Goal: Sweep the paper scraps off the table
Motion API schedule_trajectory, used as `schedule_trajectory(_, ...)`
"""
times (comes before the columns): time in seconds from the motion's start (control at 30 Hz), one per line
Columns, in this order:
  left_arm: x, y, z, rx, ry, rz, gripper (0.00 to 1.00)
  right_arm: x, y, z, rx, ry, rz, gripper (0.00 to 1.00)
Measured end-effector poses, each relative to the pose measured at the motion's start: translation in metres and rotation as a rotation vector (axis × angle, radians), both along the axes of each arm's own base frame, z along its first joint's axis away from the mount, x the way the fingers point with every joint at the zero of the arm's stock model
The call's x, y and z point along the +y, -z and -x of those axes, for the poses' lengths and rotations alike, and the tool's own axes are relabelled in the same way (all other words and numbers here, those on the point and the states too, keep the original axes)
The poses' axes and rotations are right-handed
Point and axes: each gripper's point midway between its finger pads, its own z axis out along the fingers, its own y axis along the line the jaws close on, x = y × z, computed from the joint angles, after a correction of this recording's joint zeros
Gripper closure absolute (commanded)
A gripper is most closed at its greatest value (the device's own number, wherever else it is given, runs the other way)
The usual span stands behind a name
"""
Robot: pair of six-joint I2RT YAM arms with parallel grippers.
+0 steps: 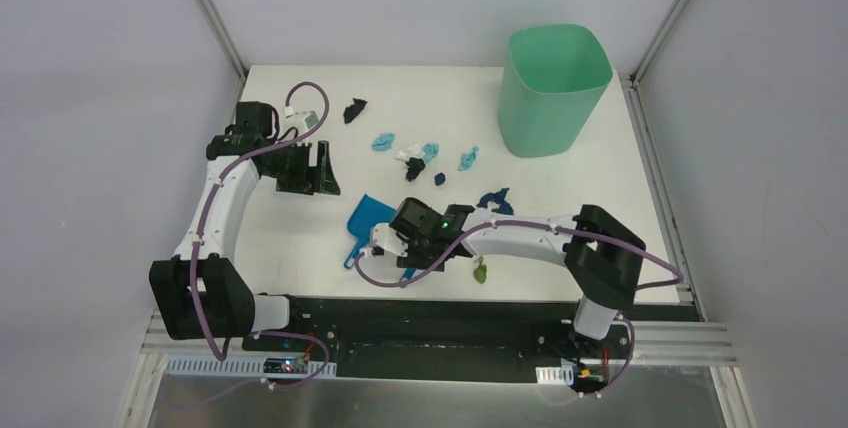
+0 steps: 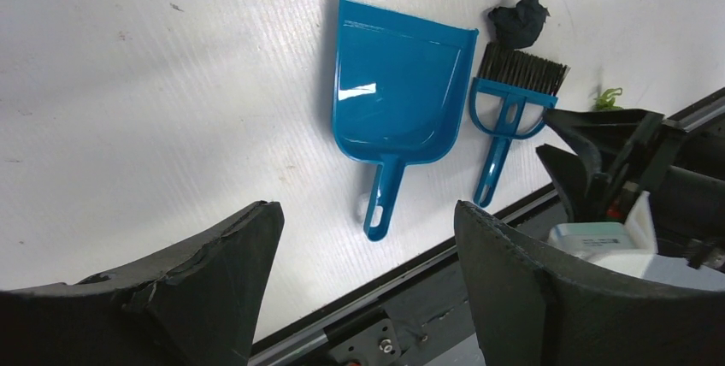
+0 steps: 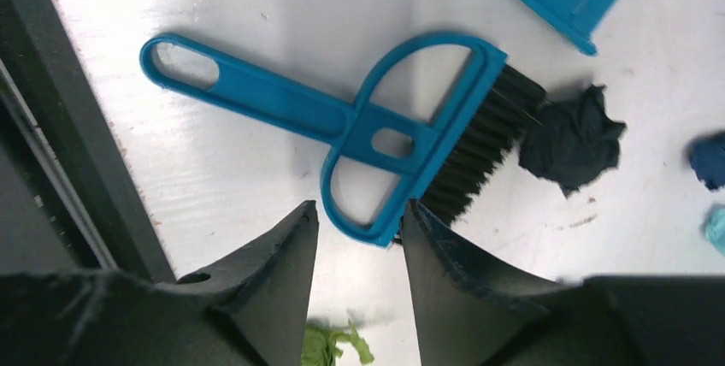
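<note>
Several small paper scraps lie on the white table (image 1: pixel 590 173): a black one (image 1: pixel 354 108), teal ones (image 1: pixel 384 141), a dark blue one (image 1: pixel 495 199) and a green one (image 1: pixel 481 271). My right gripper (image 1: pixel 395 245) is open and low over the blue hand brush (image 3: pixel 368 126), its tips (image 3: pixel 359 208) on either side of the brush's rounded frame. A black scrap (image 3: pixel 571 139) touches the bristles, and the green scrap (image 3: pixel 329 345) lies to the right of the jaws. My left gripper (image 1: pixel 312 176) is open and empty, with the blue dustpan (image 2: pixel 397 97) lying flat ahead of its tips (image 2: pixel 368 208).
A light green bin (image 1: pixel 553 88) stands at the table's back right. The dustpan (image 1: pixel 368 218) lies left of the brush, handle toward the black front edge (image 1: pixel 430 308). The right arm stretches across the near side of the table.
</note>
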Motion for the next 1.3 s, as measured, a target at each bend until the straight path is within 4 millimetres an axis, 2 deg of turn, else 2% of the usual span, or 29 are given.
schedule_trajectory(0.1, 0.0, 0.001, 0.0, 0.002, 0.0, 0.0, 0.22, -0.002, -0.013, 0.002, 0.002, 0.03, -0.027, 0.6)
schedule_trajectory(0.2, 0.0, 0.001, 0.001, 0.003, 0.0, 0.001, 0.22, -0.004, -0.016, 0.004, 0.02, 0.049, -0.036, 0.61)
schedule_trajectory(0.3, -0.001, 0.0, 0.001, 0.002, 0.003, 0.006, 0.22, -0.006, -0.012, 0.006, 0.056, 0.065, -0.036, 0.61)
schedule_trajectory(0.5, -0.002, -0.001, 0.001, 0.0, 0.005, 0.011, 0.22, -0.006, -0.003, -0.004, 0.078, 0.096, -0.043, 0.65)
schedule_trajectory(0.67, -0.004, -0.003, 0.002, -0.002, 0.011, 0.024, 0.22, -0.003, 0.014, -0.004, 0.104, 0.104, -0.028, 0.67)
schedule_trajectory(0.9, -0.005, -0.002, 0.007, -0.008, 0.015, 0.025, 0.22, -0.002, 0.014, -0.001, 0.122, 0.116, -0.036, 0.68)
schedule_trajectory(1.2, -0.005, 0.0, 0.01, -0.002, 0.019, 0.025, 0.22, -0.006, -0.014, 0.012, 0.149, 0.104, -0.08, 0.69)
schedule_trajectory(1.3, -0.005, 0.001, 0.01, -0.001, 0.019, 0.025, 0.22, -0.003, -0.016, 0.018, 0.165, 0.091, -0.089, 0.7)
